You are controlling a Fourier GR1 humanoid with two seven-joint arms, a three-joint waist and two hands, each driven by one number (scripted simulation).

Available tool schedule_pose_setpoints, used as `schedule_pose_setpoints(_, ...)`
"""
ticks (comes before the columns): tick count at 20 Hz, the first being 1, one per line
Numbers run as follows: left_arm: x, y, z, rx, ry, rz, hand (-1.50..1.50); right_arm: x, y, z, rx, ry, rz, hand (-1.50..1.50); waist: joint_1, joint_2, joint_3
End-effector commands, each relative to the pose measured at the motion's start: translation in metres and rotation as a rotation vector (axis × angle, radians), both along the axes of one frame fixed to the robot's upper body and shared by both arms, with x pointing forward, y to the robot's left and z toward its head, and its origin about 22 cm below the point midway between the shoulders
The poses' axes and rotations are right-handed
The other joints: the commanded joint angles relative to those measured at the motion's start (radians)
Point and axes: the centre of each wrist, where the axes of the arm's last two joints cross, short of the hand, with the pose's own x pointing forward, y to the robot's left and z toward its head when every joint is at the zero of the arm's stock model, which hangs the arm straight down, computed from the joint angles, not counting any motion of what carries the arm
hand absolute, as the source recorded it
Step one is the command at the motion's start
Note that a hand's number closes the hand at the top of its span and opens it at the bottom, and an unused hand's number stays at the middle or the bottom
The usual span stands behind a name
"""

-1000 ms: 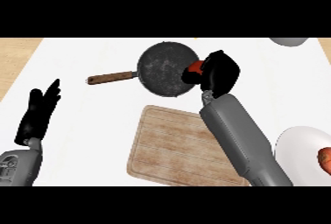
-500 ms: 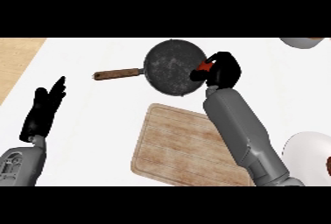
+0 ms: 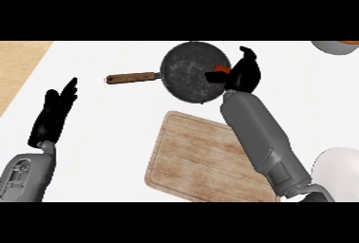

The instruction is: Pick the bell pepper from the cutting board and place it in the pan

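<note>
The bell pepper point(image 3: 222, 69) shows only as a small red patch at the right rim of the pan point(image 3: 189, 71), being let go at the pan's edge by the right hand point(image 3: 242, 72). That hand's dark fingers and thumb have opened from round the pepper but still hide most of it, so its shape and whether it touches the pan's floor cannot be told. The grey right forearm point(image 3: 258, 137) runs up from the lower right and crosses the right side of the cutting board point(image 3: 200, 159).

The pan is round, dark and speckled inside, with a brown wooden handle point(image 3: 132, 78) pointing left. Apart from the bit of pepper at its rim, its floor is bare. It sits on the white counter point(image 3: 105, 57), just beyond the far corner of the board. The board is pale wood with visible grain, lying at a slant, and nothing rests on it except the forearm passing above.

The left hand point(image 3: 54, 114) is near the left edge, well apart from the board and pan, fingers straight and pointing up, holding nothing.

The counter's top is white; a strip of light wooden surface point(image 3: 17, 66) shows along the upper left. A white plate point(image 3: 340, 168) is cut off at the lower right edge, and part of a pale bowl point(image 3: 338, 46) shows at the upper right corner; its contents cannot be made out.
</note>
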Motion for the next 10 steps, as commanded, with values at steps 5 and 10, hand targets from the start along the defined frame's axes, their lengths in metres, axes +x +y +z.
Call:
schedule_pose_setpoints(5,0.000,-0.004,0.000,-0.002,0.004,-0.010,0.00,0.006,0.002,0.006,0.030,-0.257,-0.099,-1.50,0.001,-0.004,0.000)
schedule_pose_setpoints(10,-0.004,0.009,-0.004,0.017,0.022,0.022,0.00,0.008,-0.002,0.002,0.060,-0.330,-0.201,-1.50,-0.021,-0.017,-0.002)
